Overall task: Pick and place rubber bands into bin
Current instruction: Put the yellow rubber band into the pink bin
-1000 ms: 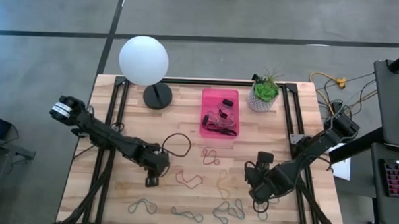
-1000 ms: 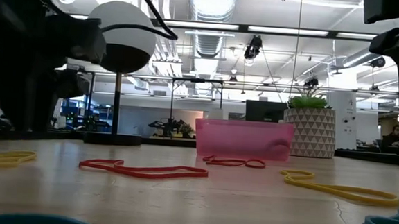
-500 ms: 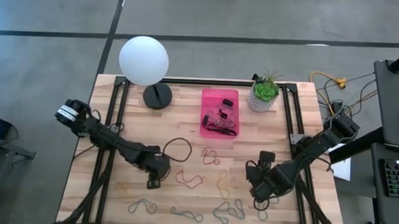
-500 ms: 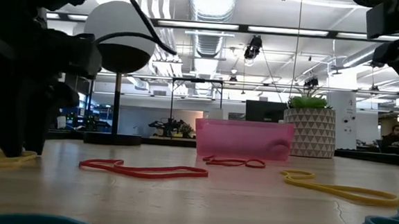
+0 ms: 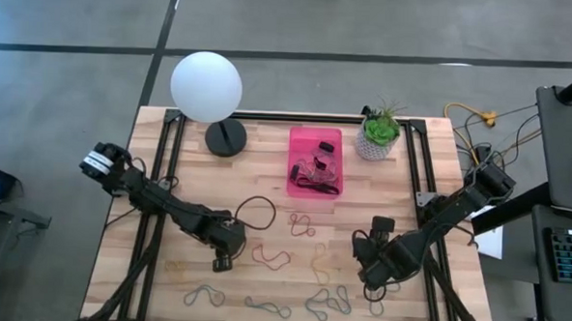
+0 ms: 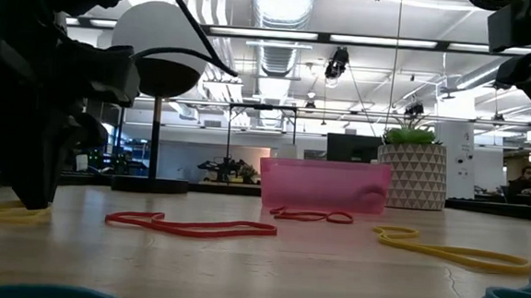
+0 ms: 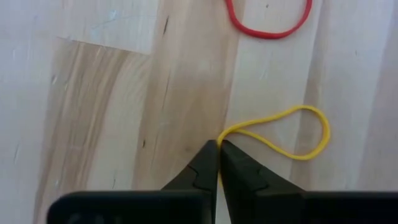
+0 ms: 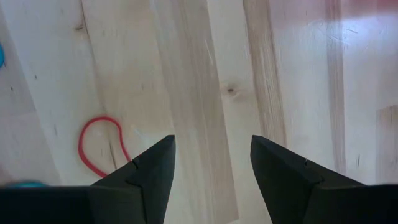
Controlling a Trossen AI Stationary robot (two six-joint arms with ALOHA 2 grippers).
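Left pincer (image 7: 218, 144) is down on the desk (image 5: 266, 169) near its front-left part, tips pinched together on one end of a yellow rubber band (image 7: 292, 134); the rest of that loop lies flat on the wood, so the step in hand looks like the grasp itself, lift not yet begun. In the low view the same band (image 6: 8, 213) shows under the dark left arm. Next move, as a guess: raise straight up until the loop clears the desk, carry it toward the back-centre and let go over the bin (image 5: 315, 162); the band is thin and floppy, so a shallow pinch could slip out on the lift. Right pincer (image 8: 211, 152) hangs with its fingers partly open and holding nothing, above bare wood at the front-right, a red band (image 8: 99, 146) near it. The bin is a pink tray between the lamp base (image 5: 226, 137) and the plant pot (image 5: 378, 137), with black cables and plugs tangled inside; their count cannot be told. Loose on the desk, the high view shows roughly eight bands: two red ones (image 5: 272, 258) in the middle, a couple of yellow, and about four grey-green ones (image 5: 205, 295) along the front edge, some overlapping so the number is approximate. One bin, one lamp, one pot, two arms.
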